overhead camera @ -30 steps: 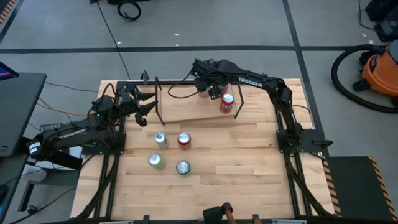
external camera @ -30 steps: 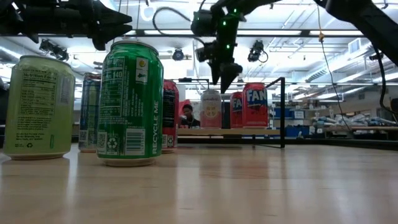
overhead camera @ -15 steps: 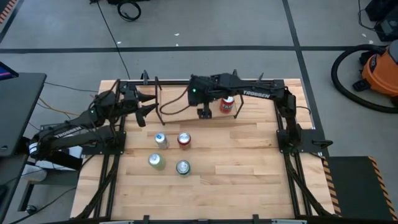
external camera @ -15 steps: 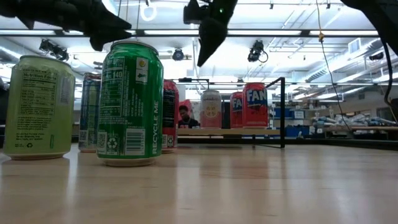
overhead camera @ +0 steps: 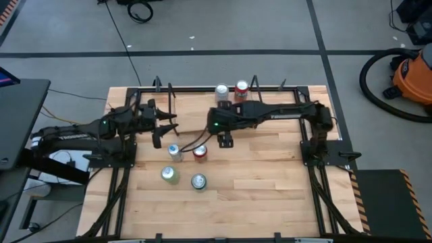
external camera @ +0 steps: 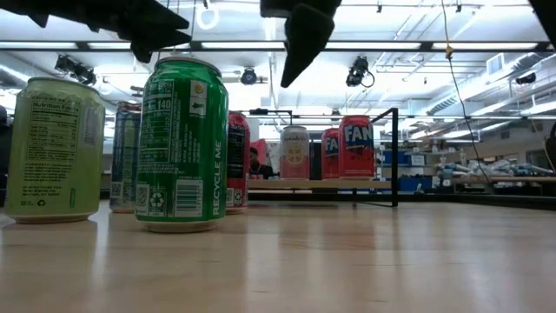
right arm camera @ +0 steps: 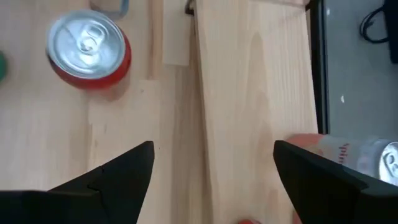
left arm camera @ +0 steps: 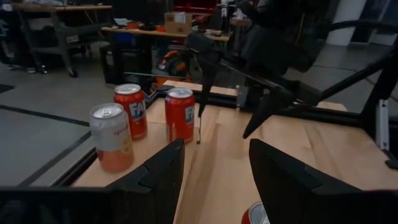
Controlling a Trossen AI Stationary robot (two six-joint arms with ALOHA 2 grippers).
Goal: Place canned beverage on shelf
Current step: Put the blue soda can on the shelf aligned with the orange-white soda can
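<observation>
Done: we counted three cans (left arm camera: 180,114) standing on the shelf (overhead camera: 270,108), behind the right end effector (overhead camera: 225,141).
Left: four cans (overhead camera: 174,152) on the table (overhead camera: 270,182), just beside it.
End effectors: right spread apart, empty; left end effector (overhead camera: 164,128) likewise apart.

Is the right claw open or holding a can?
Open and empty: the right claw has its fingers spread wide over the shelf, nothing between them.

Green can (external camera: 182,143) with white print; pale lime can (external camera: 54,149); blue can (external camera: 125,156); red cans (left arm camera: 180,114) lettered white; peach-orange can (left arm camera: 112,137), silver-topped. Shelf (right arm camera: 255,93) pale plywood, black rods.
</observation>
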